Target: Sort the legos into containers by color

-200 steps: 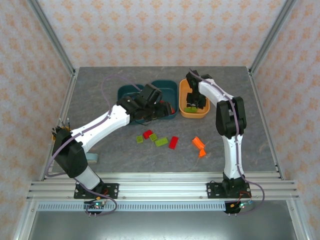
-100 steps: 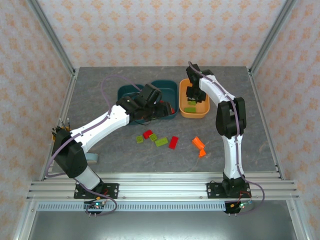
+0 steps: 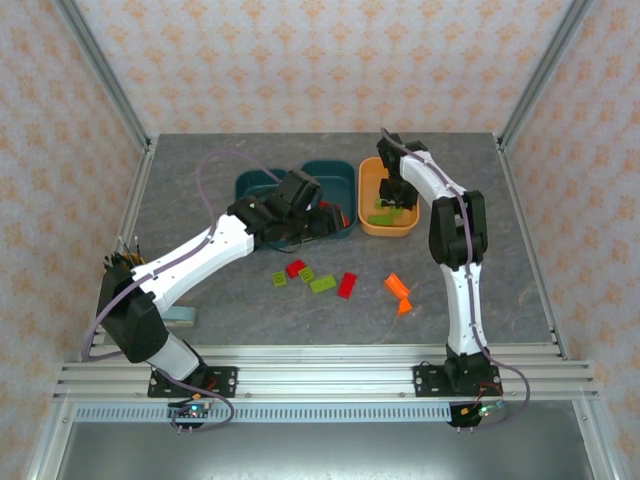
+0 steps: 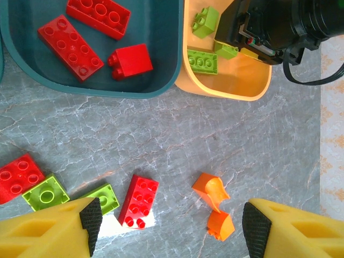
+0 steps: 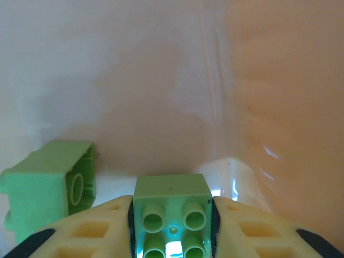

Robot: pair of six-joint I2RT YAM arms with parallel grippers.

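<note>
My right gripper (image 5: 171,236) is shut on a lime green lego (image 5: 171,207) low inside the orange container (image 3: 388,232), next to another green lego (image 5: 48,185). The same gripper (image 3: 391,197) appears from above over that tub. My left gripper (image 4: 173,226) is open and empty, hovering at the near edge of a teal container (image 4: 156,54) that holds three red legos (image 4: 70,45). Below it on the table lie two red legos (image 4: 138,200), two orange legos (image 4: 212,191) and green legos (image 4: 45,193). A second teal container (image 3: 255,185) stands to the left.
Loose legos (image 3: 322,284) lie in a row on the grey table between the tubs and the arm bases. A pale object (image 3: 185,316) lies by the left arm's base. Metal frame posts (image 3: 120,100) and patterned walls bound the table.
My right gripper has shifted a little toward the back of the orange container, still with the green lego in it. The left arm has drifted slightly left.
</note>
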